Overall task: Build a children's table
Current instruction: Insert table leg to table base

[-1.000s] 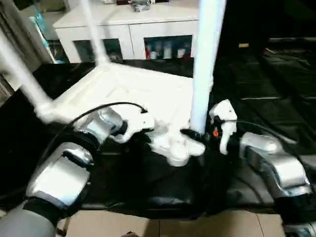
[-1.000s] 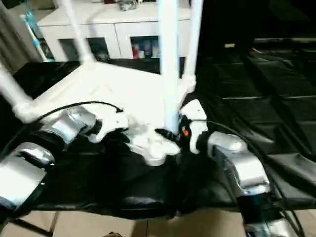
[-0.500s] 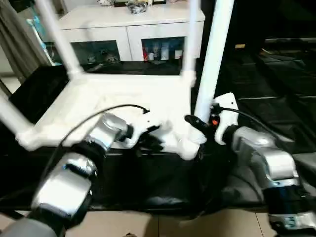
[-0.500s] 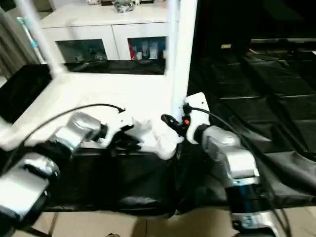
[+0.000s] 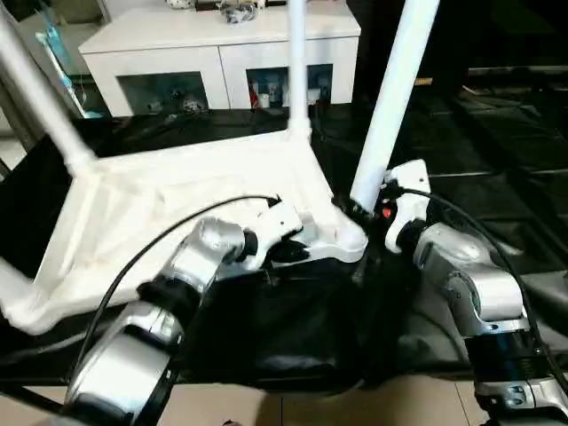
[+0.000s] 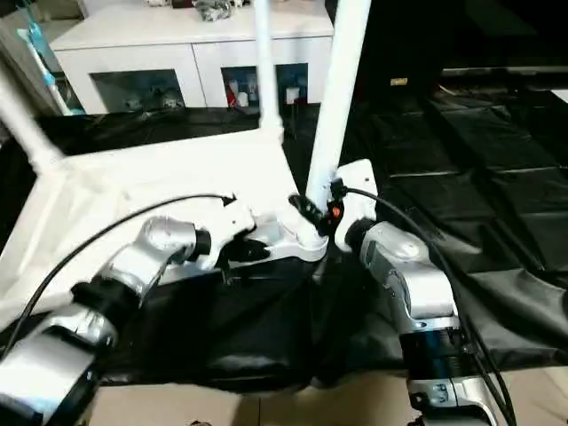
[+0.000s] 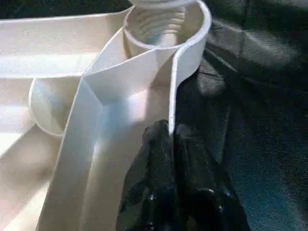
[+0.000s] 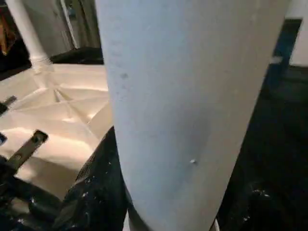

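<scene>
The children's table lies upside down on black cloth, its white ribbed top (image 5: 177,186) facing up with three legs standing in corner sockets. My left gripper (image 5: 288,251) is shut on the top's thin rim, just left of the near right corner socket (image 7: 159,24). Seen from the left wrist, the black fingers (image 7: 159,163) pinch that rim wall. My right gripper (image 5: 355,213) is shut on the near leg (image 5: 390,115) low down, close to its socket. This leg (image 8: 192,96) leans slightly right, and a black finger (image 8: 91,192) sits beside it.
A white cabinet with glass doors (image 5: 222,53) stands behind the work surface. Black cloth (image 5: 497,133) spreads to the right and hangs over the front edge above a pale floor (image 5: 311,408). A black cable (image 5: 177,222) arcs over my left forearm.
My left fingers have closed onto the rim. The table top has swung round on the cloth, its far corners moving left. My right gripper has kept its hold on the near leg.
</scene>
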Available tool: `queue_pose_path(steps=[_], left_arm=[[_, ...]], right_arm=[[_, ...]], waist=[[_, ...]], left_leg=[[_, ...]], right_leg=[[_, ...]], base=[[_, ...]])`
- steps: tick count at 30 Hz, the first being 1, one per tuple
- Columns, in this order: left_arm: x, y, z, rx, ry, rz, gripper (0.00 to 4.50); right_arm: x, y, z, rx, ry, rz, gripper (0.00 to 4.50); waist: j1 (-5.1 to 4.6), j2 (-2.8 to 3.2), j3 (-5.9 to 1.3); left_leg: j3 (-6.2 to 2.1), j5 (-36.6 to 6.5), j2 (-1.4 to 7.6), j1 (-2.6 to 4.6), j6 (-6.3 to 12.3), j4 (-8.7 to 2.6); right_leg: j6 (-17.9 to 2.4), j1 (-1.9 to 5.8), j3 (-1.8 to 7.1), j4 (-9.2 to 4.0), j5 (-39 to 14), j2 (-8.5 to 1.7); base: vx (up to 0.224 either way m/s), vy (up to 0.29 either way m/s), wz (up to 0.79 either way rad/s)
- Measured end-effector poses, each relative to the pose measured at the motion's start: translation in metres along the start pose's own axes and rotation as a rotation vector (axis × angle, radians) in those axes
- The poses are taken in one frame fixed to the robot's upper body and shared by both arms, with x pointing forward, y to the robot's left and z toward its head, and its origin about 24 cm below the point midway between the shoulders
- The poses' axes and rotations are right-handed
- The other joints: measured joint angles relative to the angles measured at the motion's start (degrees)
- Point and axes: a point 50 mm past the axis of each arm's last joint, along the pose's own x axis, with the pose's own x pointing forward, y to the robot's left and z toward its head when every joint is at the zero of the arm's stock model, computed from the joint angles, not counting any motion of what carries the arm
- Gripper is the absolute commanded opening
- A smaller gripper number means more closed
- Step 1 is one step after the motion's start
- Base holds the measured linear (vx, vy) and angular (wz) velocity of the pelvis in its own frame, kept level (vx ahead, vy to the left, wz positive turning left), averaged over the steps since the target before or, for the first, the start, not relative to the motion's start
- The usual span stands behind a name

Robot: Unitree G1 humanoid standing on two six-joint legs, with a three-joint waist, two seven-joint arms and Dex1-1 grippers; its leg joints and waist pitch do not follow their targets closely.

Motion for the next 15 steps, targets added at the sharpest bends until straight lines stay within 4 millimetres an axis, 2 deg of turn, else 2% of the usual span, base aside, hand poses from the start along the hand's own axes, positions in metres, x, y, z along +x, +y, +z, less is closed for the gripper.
queue_pose_path(steps=[6,10,13,15], left_arm=[[-0.004,-0.004,-0.002,0.000,-0.023,-0.006,0.00],[-0.013,-0.006,-0.007,0.019,-0.016,-0.021,0.00],[-0.019,-0.008,-0.009,0.029,-0.010,-0.045,0.00],[-0.023,-0.009,-0.011,0.033,-0.002,-0.061,0.00]], right_arm=[[0.007,0.004,0.000,0.013,-0.043,0.082,1.88],[0.013,0.008,-0.001,-0.028,-0.042,0.146,1.88],[0.015,0.011,-0.004,-0.047,-0.041,0.197,1.88],[0.017,0.011,-0.004,-0.048,-0.034,0.217,1.88]], waist=[[-0.07,-0.61,0.03],[-0.50,-2.07,0.10],[-0.62,-2.94,0.08],[-0.73,-3.29,0.05]], left_leg=[[0.14,0.1,0.01,-0.13,0.28,-0.27],[0.21,0.1,0.21,-0.01,0.30,-0.34],[0.27,0.0,0.23,-0.01,0.14,-0.35],[0.31,0.0,0.21,0.00,0.03,-0.34]], right_leg=[[0.0,-0.22,-0.03,-0.15,0.0,0.01],[0.1,-0.24,-0.04,-0.11,-0.1,0.14],[0.1,-0.25,-0.02,-0.13,-0.1,0.14],[0.1,-0.24,0.01,-0.13,-0.1,0.13]], base=[[0.000,0.000,0.00],[0.000,0.000,0.00],[0.000,0.000,0.00],[0.000,0.000,0.00]])
